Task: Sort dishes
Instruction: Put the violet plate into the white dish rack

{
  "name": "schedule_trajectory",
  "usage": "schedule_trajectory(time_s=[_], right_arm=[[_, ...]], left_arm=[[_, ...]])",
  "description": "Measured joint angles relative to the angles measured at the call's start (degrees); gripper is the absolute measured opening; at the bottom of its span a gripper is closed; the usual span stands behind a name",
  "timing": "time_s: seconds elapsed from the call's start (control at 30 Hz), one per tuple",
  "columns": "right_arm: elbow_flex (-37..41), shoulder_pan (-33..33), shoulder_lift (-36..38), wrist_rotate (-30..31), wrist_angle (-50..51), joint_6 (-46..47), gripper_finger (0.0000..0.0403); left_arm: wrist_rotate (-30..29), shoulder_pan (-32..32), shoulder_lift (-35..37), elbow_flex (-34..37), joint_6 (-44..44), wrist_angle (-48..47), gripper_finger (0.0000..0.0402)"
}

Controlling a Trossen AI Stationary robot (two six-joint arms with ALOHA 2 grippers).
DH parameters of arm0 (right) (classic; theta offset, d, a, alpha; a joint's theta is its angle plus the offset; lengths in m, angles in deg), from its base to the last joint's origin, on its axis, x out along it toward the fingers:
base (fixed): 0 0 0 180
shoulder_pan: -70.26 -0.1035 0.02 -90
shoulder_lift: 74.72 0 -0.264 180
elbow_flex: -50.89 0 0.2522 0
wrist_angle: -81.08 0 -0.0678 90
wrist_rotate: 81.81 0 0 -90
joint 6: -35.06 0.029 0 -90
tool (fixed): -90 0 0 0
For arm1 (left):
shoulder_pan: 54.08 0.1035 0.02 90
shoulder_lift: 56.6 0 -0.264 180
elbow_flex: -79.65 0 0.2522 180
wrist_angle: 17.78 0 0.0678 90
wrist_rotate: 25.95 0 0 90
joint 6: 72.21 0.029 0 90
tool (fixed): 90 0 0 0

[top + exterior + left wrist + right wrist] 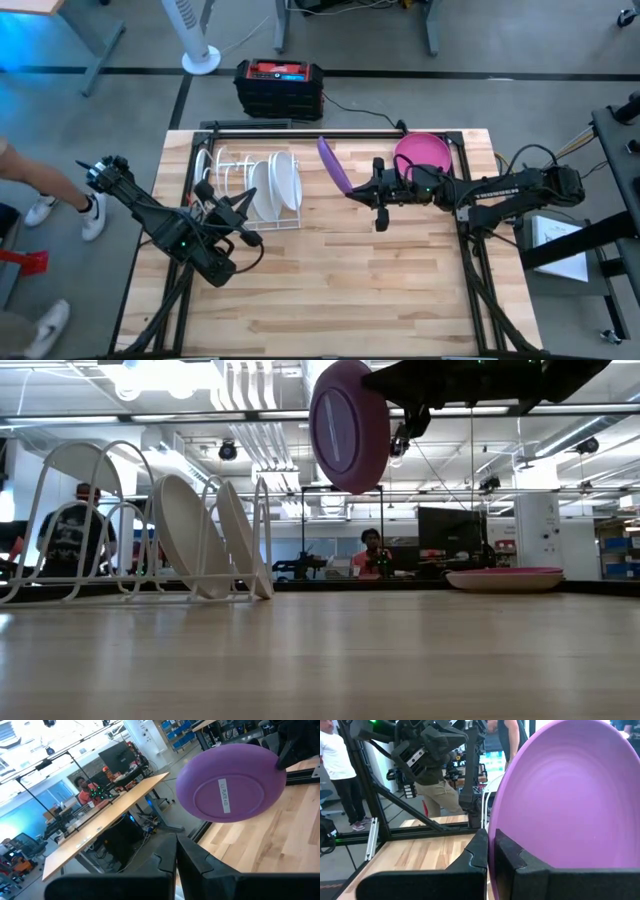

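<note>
1. We find the right gripper over the middle of the desk toward its far edge, its fingers closed on the rim of a purple plate. In the right wrist view the two fingers pinch that rim edge-on.

2. The purple plate hangs clear of the desk, well above the wood in the low view. It stands on edge, nearly upright, with a slight tilt.

3. The relation that matters: the white rack lies toward the left edge of the desk from the held plate, near but apart. Two white plates already stand in the end of the rack nearest the purple plate, faces roughly parallel to it.

4. We judge that the plate's upright set already suits a rack slot. The coming move is mainly a sideways carry toward the left edge, then a descent between the wires.

5. The free slots sit beyond the white plates, farther toward the left edge, so the carry probably has to pass over them.

6. The left gripper waits just on the near side of the rack. Its fingers appear pressed together with nothing between them. It is nearer the rack than the right gripper, and we judge it a possible obstruction.

7. A pink plate rests by the far right corner of the desk, not yet sorted.
</note>
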Motion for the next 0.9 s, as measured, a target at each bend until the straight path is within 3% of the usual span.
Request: schedule_trajectory(time_s=[0.9], right_arm=[[0.00, 0.00, 0.00, 0.02, -0.01, -0.52, 0.0000]], left_arm=[[0.00, 0.04, 0.00, 0.00, 0.00, 0.01, 0.0000]])
